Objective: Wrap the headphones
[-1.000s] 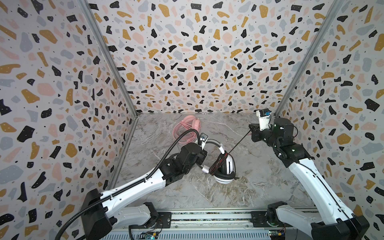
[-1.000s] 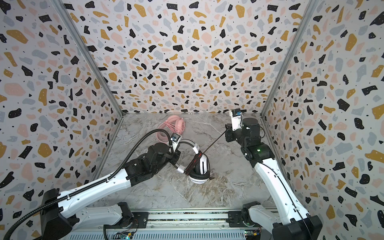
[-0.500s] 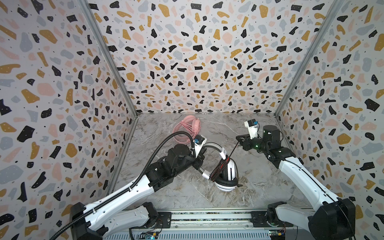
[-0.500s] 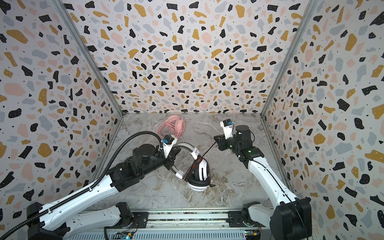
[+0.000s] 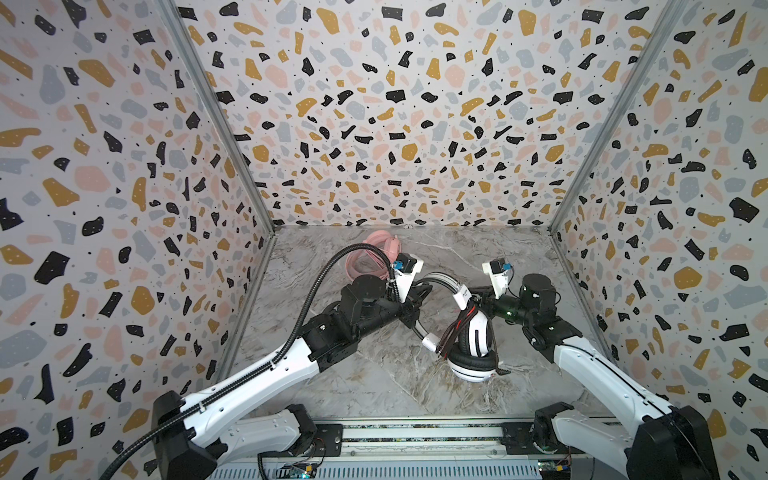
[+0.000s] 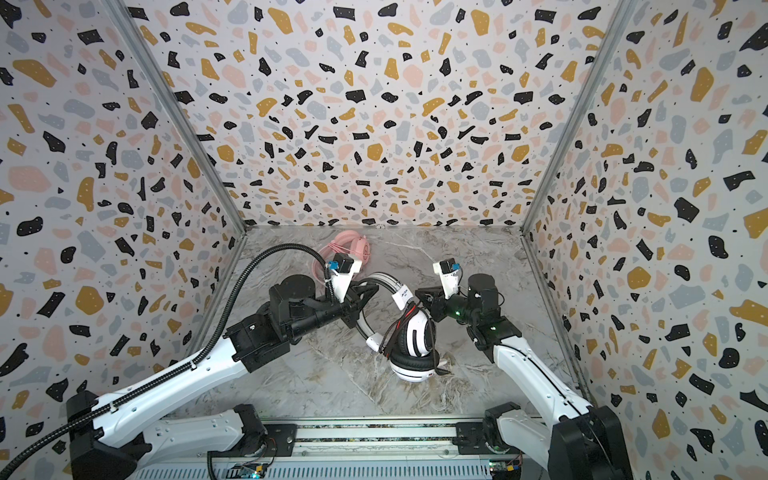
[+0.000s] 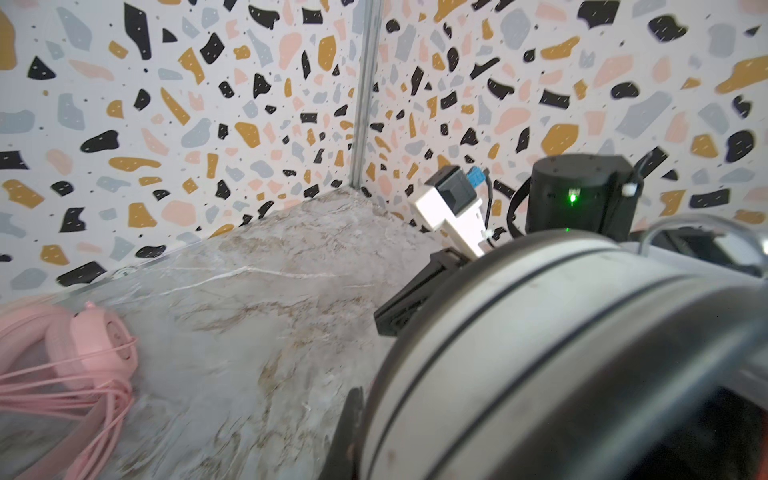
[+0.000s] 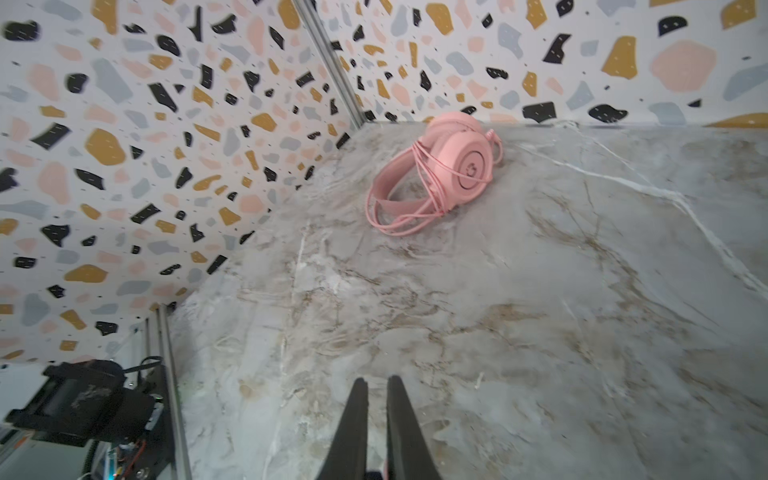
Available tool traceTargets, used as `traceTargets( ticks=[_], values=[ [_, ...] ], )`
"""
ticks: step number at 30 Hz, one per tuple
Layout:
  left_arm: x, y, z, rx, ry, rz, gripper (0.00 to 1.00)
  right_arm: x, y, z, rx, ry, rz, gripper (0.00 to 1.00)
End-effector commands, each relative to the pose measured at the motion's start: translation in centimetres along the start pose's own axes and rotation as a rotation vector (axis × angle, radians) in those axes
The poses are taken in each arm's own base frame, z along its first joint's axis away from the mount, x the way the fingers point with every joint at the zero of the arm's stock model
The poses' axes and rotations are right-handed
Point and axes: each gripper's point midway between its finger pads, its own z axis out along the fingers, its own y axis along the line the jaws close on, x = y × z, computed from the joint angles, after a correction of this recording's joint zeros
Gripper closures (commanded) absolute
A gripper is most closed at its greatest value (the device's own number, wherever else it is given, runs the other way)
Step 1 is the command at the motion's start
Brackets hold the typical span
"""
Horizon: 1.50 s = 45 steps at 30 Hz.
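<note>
Nearest the front edge of the worktop (image 5: 374,382), a little right of the middle, hang the white-and-black headphones (image 5: 476,340). Their lower ear cup hangs well above the marble, the other is stacked on it, and the headband (image 5: 442,279) arches up and away toward the left arm. Several turns of black cable (image 5: 455,328) run slantwise across the two cups, so the winding on this set looks mostly done.

Just behind, the left gripper (image 5: 417,291) is clamped on the headband and holds the set upright. In the left wrist view the band fills the foreground and hides the fingers. The right gripper (image 5: 478,297) sits right beside the top of the cable bundle, on the opposite side of the band. In the right wrist view its fingers (image 8: 357,415) are drawn together with only a slit between them. I cannot tell whether the cable's end is pinched there.

Farthest back, toward the back left corner, the pink headphones (image 8: 461,166) lie on their side, well apart from both arms. The thin pink cable (image 8: 415,195) is looped round the band and cups, so this set appears finished.

What is probably left is to lay or tuck the last stretch of black cable, then let go and set the headphones down.
</note>
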Motion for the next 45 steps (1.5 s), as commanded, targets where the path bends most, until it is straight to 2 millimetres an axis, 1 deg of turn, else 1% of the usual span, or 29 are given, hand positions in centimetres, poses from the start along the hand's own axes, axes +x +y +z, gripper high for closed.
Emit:
traceTargets(
  ticks=[1, 3, 5, 9, 11, 13, 17, 21, 23, 26, 29, 33, 38, 41, 45],
  values=[
    [-15.0, -7.6, -6.3, 0.358, -0.498, -0.071, 1.00, -1.3, 1.2, -0.9, -0.039, -0.096, 0.012, 0.92],
    [-15.6, -7.4, -6.5, 0.358, -0.533, -0.104, 1.00, -1.9, 2.5, -1.7, -0.086, -0.145, 0.020, 0.92],
    [-16.3, -6.5, -6.8, 0.325, -0.583, -0.140, 1.00, -2.1, 3.4, -2.4, -0.109, -0.180, 0.040, 0.91],
    [-17.4, -3.6, -8.0, 0.201, -0.702, -0.247, 1.00, -2.4, 4.4, -3.6, -0.120, -0.249, 0.074, 0.91],
    [-17.6, -1.5, -8.7, 0.111, -0.770, -0.314, 1.00, -2.4, 4.9, -3.8, -0.131, -0.253, 0.098, 0.91],
    [-17.3, 0.4, -8.8, 0.034, -0.808, -0.378, 1.00, -2.3, 5.3, -3.9, -0.141, -0.263, 0.126, 0.91],
    [-16.4, 3.5, -7.6, -0.117, -0.829, -0.475, 1.00, -2.4, 6.0, -4.4, -0.155, -0.291, 0.191, 0.91],
    [-14.2, 7.2, -5.9, -0.316, -0.817, -0.570, 1.00, -2.4, 5.6, -4.7, -0.126, -0.315, 0.278, 0.90],
    [-12.9, 8.6, -5.2, -0.398, -0.816, -0.584, 1.00, -2.5, 5.8, -4.5, -0.143, -0.300, 0.307, 0.90],
    [-11.4, 9.5, -3.6, -0.451, -0.790, -0.560, 1.00, -2.7, 6.3, -4.3, -0.166, -0.288, 0.327, 0.90],
    [-10.0, 9.9, -2.0, -0.479, -0.746, -0.522, 1.00, -3.0, 6.9, -4.3, -0.192, -0.282, 0.330, 0.90],
    [-8.2, 10.3, -0.7, -0.498, -0.695, -0.488, 1.00, -3.5, 7.1, -4.4, -0.204, -0.302, 0.340, 0.90],
    [-5.6, 10.3, 1.1, -0.472, -0.623, -0.476, 1.00, -5.1, 7.7, -4.1, -0.247, -0.330, 0.357, 0.90],
    [-4.3, 10.5, 1.8, -0.476, -0.597, -0.473, 1.00, -6.0, 8.5, -3.9, -0.303, -0.336, 0.374, 0.90],
    [-3.6, 10.5, 2.2, -0.478, -0.573, -0.452, 1.00, -6.8, 9.5, -3.8, -0.354, -0.349, 0.380, 0.89]
  ],
)
